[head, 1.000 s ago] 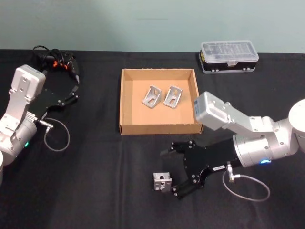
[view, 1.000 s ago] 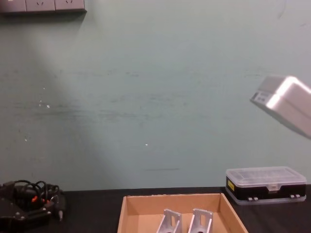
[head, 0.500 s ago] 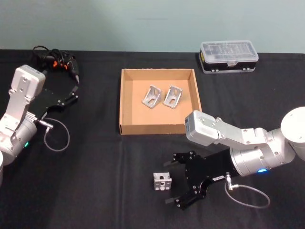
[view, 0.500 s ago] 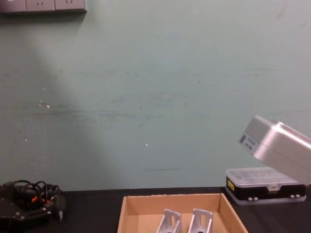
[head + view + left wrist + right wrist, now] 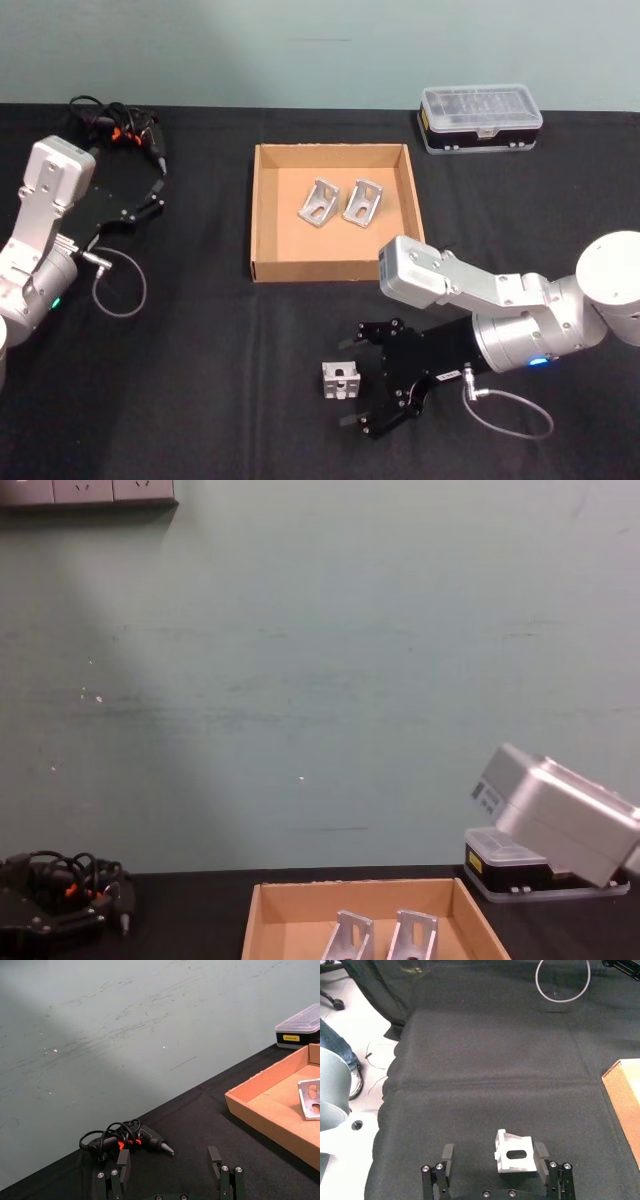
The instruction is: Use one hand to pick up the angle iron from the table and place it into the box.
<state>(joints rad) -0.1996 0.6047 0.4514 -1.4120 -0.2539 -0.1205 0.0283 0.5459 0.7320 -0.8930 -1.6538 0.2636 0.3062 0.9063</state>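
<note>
A silver angle iron [image 5: 340, 380] stands on the black table [image 5: 200, 380], in front of the tan cardboard box [image 5: 257, 215]. My right gripper [image 5: 345, 383] is open and low over the table, its fingers on either side of the angle iron. In the right wrist view the angle iron [image 5: 515, 1159] sits between the fingers [image 5: 540, 1152], close to one of them. Two more angle irons [image 5: 318, 203] [image 5: 362, 200] lie inside the box. My left gripper [image 5: 158, 190] is open and parked at the far left, also seen open in its wrist view [image 5: 169, 1160].
A black plastic case with a clear lid [image 5: 481, 117] stands behind the box to the right. A power tool with tangled cables [image 5: 115, 125] lies at the back left. A cable loop [image 5: 120, 285] hangs by the left arm. The table's edge [image 5: 390, 1090] drops to the floor.
My right arm has dropped and pushed left, so its open fingers now straddle the angle iron instead of lying beside it. The angle iron and the left arm have not moved.
</note>
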